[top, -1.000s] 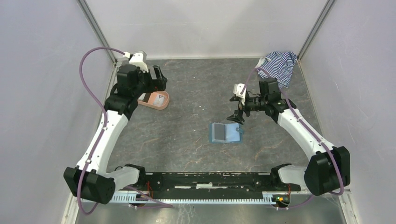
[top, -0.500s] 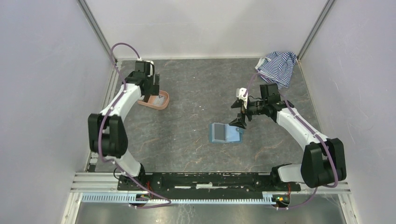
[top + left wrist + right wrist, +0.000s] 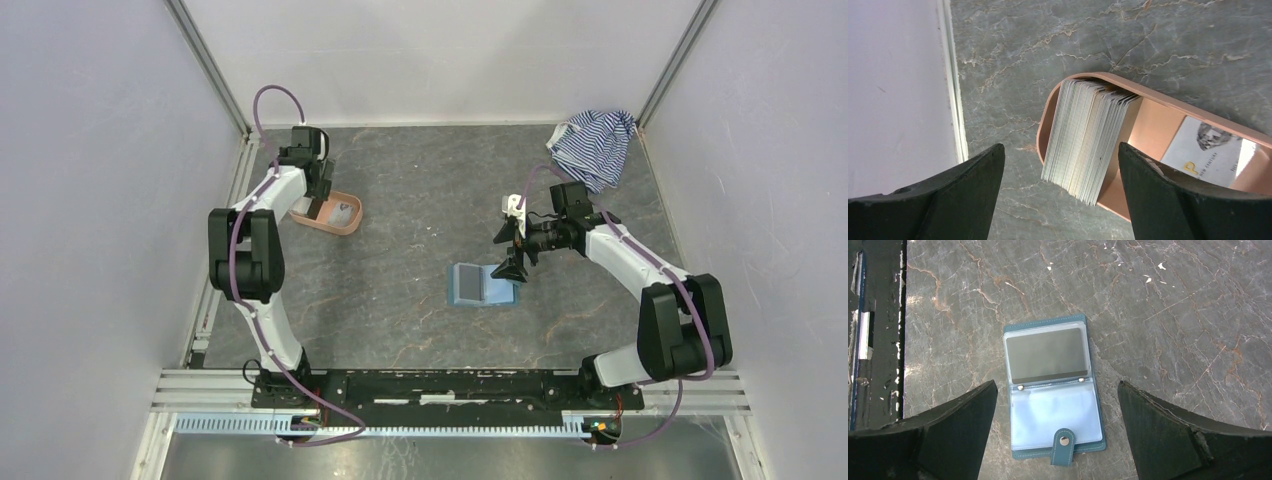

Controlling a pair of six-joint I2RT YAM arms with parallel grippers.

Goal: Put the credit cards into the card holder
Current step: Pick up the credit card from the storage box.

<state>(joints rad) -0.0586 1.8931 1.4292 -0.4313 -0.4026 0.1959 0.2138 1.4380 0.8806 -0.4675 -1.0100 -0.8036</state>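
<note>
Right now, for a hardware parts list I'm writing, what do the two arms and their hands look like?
The left arm and right arm have white links and black joint housings, with a purple cable looping along each. The left hand and right hand each carry two broad, matte black, wedge-shaped fingers. I see no markings.

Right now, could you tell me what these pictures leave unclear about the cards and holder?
Left wrist: the flat card in the tray, cut off by a finger and glare.
Right wrist: whether the card holder's lower pocket holds anything, behind sheen.
Left wrist: the stack's count, edges too fine.
</note>
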